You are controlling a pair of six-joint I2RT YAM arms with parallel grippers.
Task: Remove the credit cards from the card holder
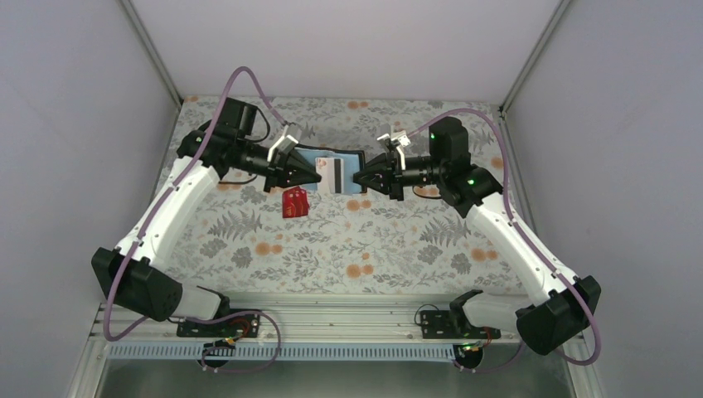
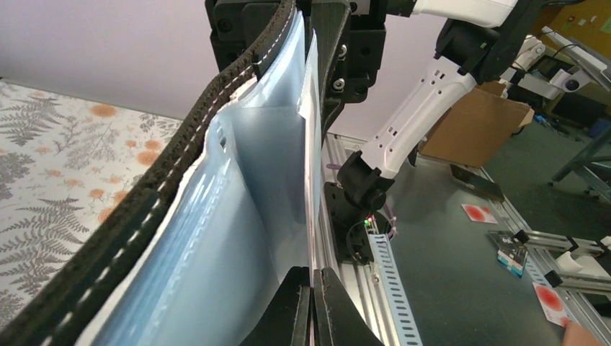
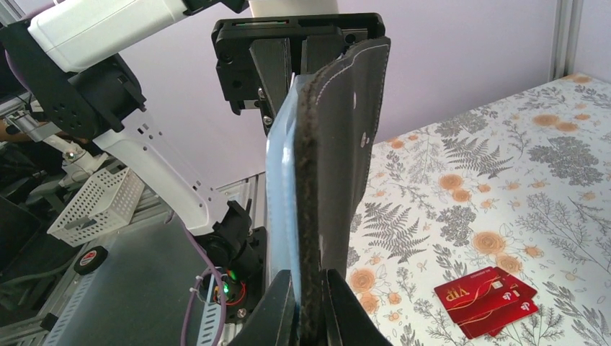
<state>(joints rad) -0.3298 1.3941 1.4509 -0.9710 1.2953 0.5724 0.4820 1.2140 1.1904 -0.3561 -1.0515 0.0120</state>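
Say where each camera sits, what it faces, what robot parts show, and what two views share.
Top external: above and behind the bases, looking down on the table; both arms, left gripper pinching a white card and right gripper pinching the open card holder.
Left wrist: on the left arm, looking past its own gripper along the holder's blue inner face.
Right wrist: on the right arm, past its own gripper along the holder's black outside.
Shared: top and right wrist both show the red credit cards on the table.
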